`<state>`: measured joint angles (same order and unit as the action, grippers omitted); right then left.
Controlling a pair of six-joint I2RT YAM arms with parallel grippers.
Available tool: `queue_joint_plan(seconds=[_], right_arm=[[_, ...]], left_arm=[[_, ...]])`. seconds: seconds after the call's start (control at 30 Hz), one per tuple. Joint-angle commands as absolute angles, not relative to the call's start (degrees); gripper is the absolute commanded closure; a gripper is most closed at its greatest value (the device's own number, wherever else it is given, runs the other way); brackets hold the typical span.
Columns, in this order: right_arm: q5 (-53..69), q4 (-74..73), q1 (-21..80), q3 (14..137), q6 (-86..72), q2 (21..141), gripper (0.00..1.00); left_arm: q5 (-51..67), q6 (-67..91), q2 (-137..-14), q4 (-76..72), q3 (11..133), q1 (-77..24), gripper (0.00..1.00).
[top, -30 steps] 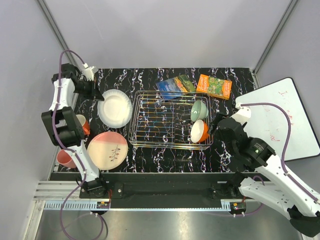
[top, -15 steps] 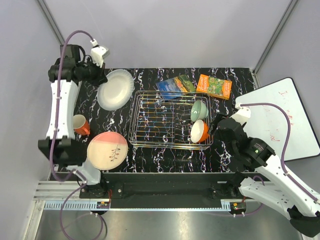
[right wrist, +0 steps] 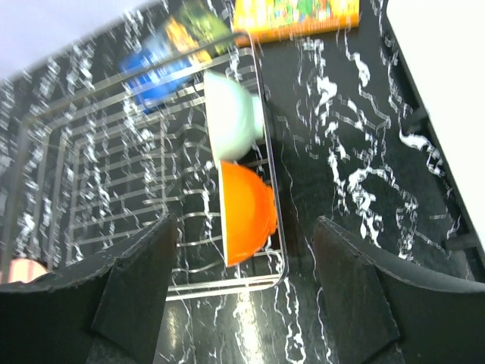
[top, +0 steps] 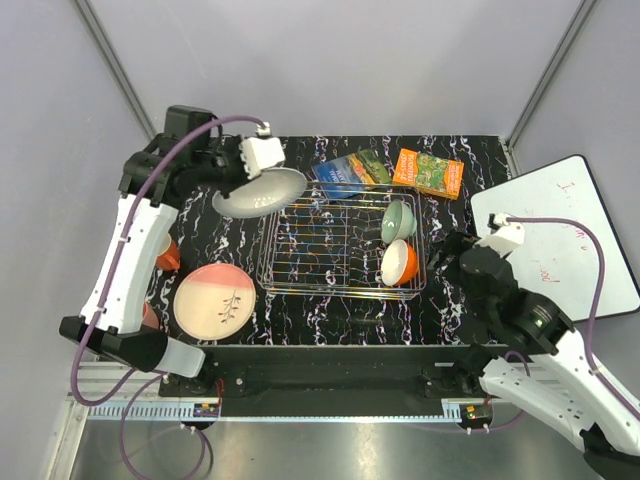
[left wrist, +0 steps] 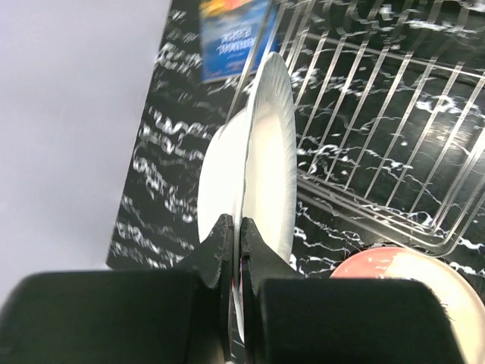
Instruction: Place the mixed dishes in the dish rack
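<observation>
The left gripper (left wrist: 235,229) clenches its fingers (left wrist: 262,250) on the rim of the white plate (left wrist: 271,144). It holds the plate on edge at the far-left corner of the dish rack (left wrist: 394,129), probably so it can slot upright between the wires. The right gripper (right wrist: 242,250) hangs spread and empty beside the racked orange bowl (right wrist: 246,208).

white-shelled arms (top: 126,258) with black joints, each trailing a looping purple cable (top: 225,119).

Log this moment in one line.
left gripper: shut on white plate | right gripper: open | rack: green bowl, orange bowl
</observation>
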<state>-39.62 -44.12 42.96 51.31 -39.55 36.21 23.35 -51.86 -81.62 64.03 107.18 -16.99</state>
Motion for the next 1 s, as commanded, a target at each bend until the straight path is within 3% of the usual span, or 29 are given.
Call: queue_joint_plan(seconds=[0.0,0.27,0.73,0.97], right_arm=[[-43.94,-40.61,42.98,50.80,-36.74,31.73,0.19],[-44.12,-39.38,42.98,48.87,-35.95,26.64,0.19],[-41.05,-40.26,42.98,45.44,-38.49,26.02,0.18],[-41.04,-40.34,42.98,44.65,-38.58,26.11,0.18]], left_arm=[[18.73,-59.22,-80.76,55.72,109.34,-24.84,1.00],[8.79,-66.62,-85.86,54.76,111.52,-36.38,1.00],[6.59,-66.01,-100.72,47.73,125.32,-42.62,1.00],[7.29,-60.65,-104.05,42.28,125.68,-44.38,1.00]])
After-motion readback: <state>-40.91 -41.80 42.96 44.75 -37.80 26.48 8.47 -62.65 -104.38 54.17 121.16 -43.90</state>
